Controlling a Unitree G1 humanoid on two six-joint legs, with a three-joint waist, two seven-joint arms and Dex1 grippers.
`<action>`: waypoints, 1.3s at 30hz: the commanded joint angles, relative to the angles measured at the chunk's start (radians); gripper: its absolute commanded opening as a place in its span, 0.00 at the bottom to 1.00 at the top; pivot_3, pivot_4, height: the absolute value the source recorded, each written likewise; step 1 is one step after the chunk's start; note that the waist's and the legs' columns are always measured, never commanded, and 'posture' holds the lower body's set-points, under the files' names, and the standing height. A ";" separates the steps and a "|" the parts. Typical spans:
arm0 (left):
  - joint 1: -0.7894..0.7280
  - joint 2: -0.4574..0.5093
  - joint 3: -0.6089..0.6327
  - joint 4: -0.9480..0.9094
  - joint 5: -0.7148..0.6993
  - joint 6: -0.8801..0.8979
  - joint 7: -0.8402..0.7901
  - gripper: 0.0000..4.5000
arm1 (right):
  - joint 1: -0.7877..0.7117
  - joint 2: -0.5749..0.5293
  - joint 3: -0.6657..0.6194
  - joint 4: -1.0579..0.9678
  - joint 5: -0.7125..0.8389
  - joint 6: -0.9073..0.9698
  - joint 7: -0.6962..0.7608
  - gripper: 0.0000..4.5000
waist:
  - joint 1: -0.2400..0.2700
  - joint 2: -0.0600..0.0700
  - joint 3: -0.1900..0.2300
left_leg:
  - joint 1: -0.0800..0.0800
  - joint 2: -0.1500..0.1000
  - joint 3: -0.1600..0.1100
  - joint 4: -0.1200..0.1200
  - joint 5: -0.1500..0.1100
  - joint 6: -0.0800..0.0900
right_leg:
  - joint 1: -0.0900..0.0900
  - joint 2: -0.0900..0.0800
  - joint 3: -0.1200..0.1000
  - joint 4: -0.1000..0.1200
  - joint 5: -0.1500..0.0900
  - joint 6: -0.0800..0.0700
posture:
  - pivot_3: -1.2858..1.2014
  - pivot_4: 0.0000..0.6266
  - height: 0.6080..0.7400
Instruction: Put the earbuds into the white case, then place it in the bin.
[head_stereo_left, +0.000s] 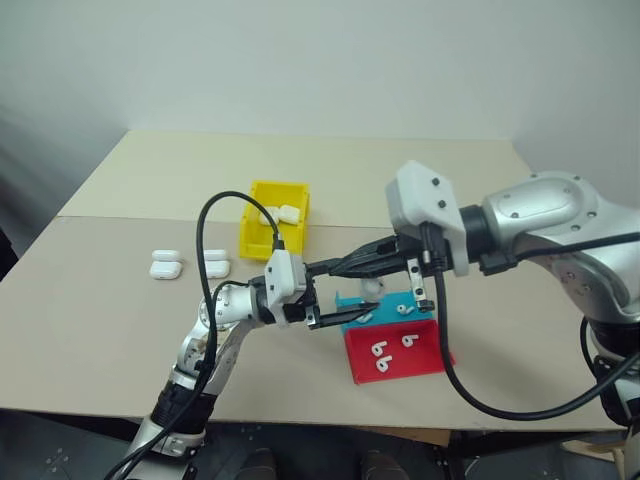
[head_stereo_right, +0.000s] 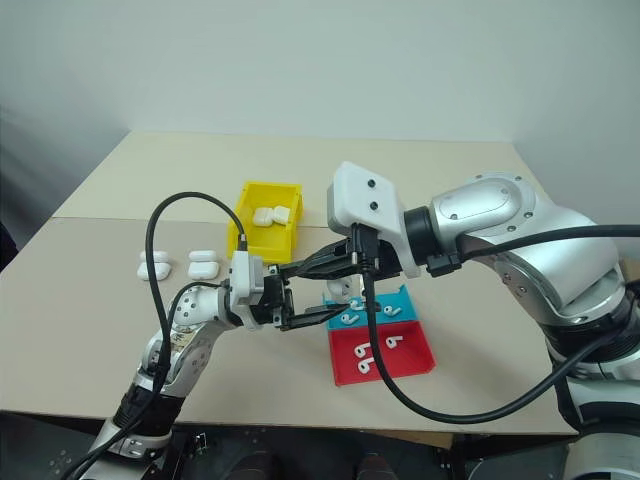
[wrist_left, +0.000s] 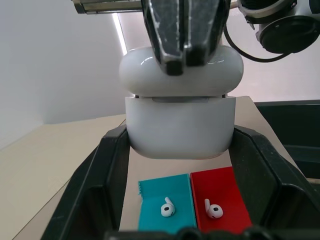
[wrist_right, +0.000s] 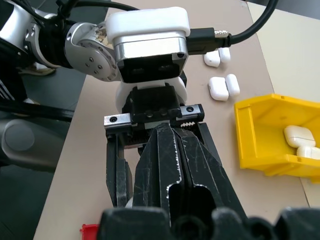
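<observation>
The white case (wrist_left: 180, 120) looks light, stiff and slippery, so the left gripper (wrist_left: 180, 150) clamps its lower body by the sides, while the closed right gripper (wrist_left: 182, 37) presses on the lid.

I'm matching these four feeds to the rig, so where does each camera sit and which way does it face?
Left eye, head: looks down at table, both arms, yellow bin.
Right eye, head: same scene; red tray, teal tray.
Left wrist: along left gripper holding white case; right gripper on its lid.
Right wrist: along shut right gripper toward left wrist.
Both wrist views share the gripper meeting.
</observation>
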 joint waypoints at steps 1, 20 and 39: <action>-0.003 -0.007 0.021 -0.046 -0.028 -0.030 0.004 0.61 | 0.013 -0.026 -0.057 0.002 -0.033 -0.028 0.025 0.00 | 0.000 0.000 0.000 | 0.000 0.000 0.000 0.000 0.000 0.000 | 0.000 0.000 0.000 0.000 0.000 0.000 | 0.52 0.24 1.00; -0.076 0.007 0.146 -0.121 0.173 0.142 0.444 0.61 | 0.245 0.074 -0.505 -0.018 0.135 0.095 -0.289 0.00 | 0.009 0.000 0.000 | 0.000 -0.001 0.000 0.001 0.000 0.000 | 0.001 0.000 0.000 0.001 0.001 0.001 | 0.52 0.24 1.00; -0.327 -0.001 0.202 0.371 0.343 0.435 0.776 0.81 | 0.595 0.015 -0.639 -0.233 0.289 0.199 -0.503 0.00 | 0.010 0.000 0.000 | 0.000 -0.002 -0.001 0.000 0.000 0.000 | 0.001 -0.001 0.000 0.000 0.001 0.001 | 0.52 0.24 1.00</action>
